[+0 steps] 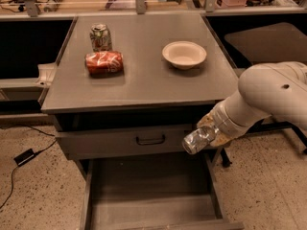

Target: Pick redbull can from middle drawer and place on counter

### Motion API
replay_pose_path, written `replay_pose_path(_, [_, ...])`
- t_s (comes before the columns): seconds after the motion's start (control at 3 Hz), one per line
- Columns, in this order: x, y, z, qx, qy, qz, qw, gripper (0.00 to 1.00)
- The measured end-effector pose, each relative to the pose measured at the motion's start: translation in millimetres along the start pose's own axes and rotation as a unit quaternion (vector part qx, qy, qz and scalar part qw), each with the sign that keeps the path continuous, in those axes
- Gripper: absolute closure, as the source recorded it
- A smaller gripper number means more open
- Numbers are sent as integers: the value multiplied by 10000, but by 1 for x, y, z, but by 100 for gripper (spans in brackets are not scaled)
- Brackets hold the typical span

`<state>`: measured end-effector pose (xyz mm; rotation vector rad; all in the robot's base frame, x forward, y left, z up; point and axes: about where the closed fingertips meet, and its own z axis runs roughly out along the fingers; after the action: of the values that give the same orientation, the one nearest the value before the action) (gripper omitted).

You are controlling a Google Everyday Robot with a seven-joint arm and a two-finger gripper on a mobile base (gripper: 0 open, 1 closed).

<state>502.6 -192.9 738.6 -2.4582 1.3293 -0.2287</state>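
The redbull can (194,142) is being held by the end effector (207,135), whose fingers are closed around its rear part. The can is tilted and hanging clear above the right side of the open middle drawer (144,188), just in front of the upper drawer front (115,143). The picking is judged done, since the can is out of the drawer. Raising it over the edge of the counter (144,87) and setting it down is being left to do. The counter's front edge, just above the can, is being judged the main obstruction. On the counter, a bowl (184,54) is sitting to the right. A red soda can (104,62) is lying on its side to the left, with a greenish-white can (100,36) upright behind it.
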Motion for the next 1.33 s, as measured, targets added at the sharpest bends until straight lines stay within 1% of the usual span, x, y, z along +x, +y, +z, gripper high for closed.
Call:
replay_pose_path(0.33, [5,-7,-28,-329,471,197,9982,100])
replay_pose_path(0.67, [6,3,-61,-565,754,991,9906,100])
replay_pose_path(1.0, [9,2,-84,-477,560,1977,9775,100])
replay_pose_path(1.33, [16,-27,-94,-18,258,2437,9695,100])
